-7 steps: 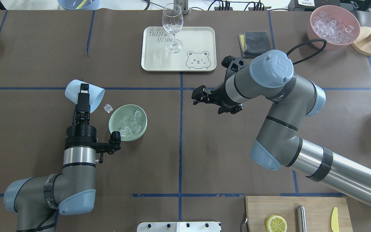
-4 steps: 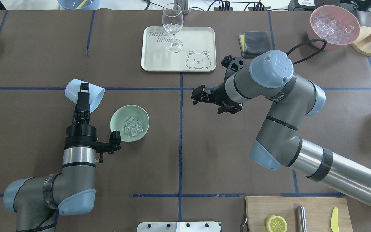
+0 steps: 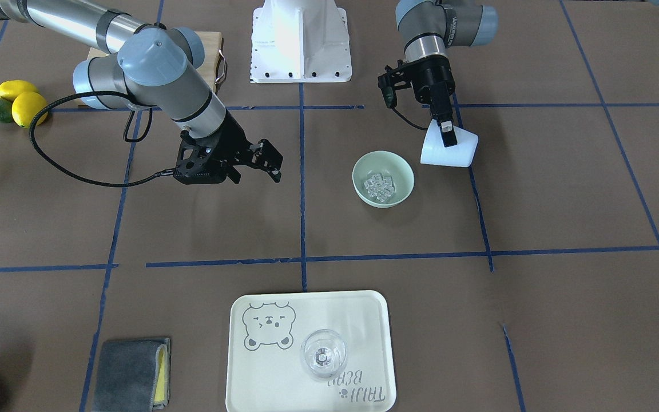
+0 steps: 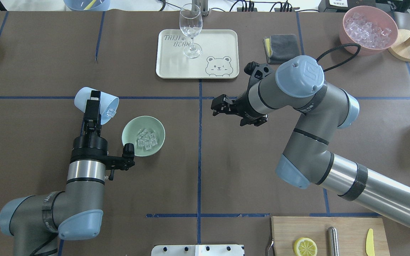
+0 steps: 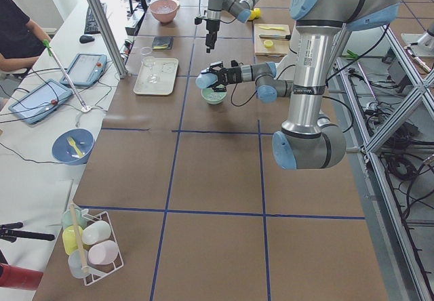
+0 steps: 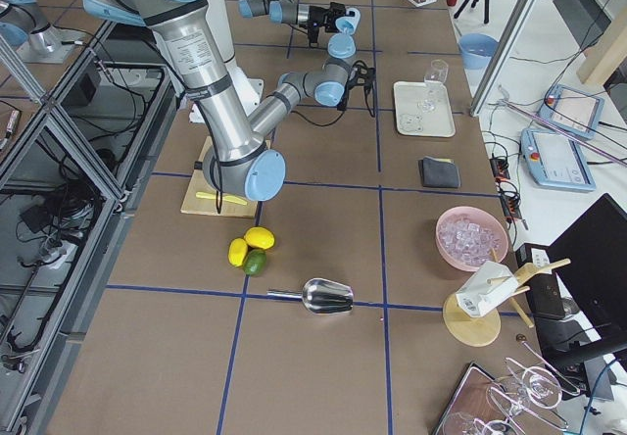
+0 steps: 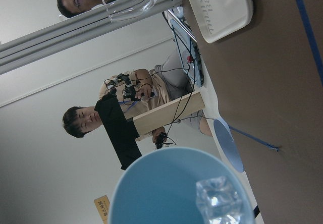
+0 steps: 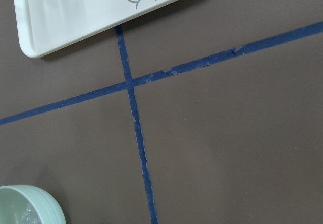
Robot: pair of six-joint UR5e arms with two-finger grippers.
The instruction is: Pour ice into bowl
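1 clear cube sat at the lip of the tilted light blue cup, which the left gripper jaws clamped; the other ice lay in the bowl on the desk. The right gripper jaws stood apart, empty. Judged: cubes hard, light, slippery; handle them via the cup wall. 1.0 s earlier 1 cube was between cup and bowl; none remained there.

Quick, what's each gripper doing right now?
Left gripper: shut on the cup.
Right gripper: open, holding nothing.
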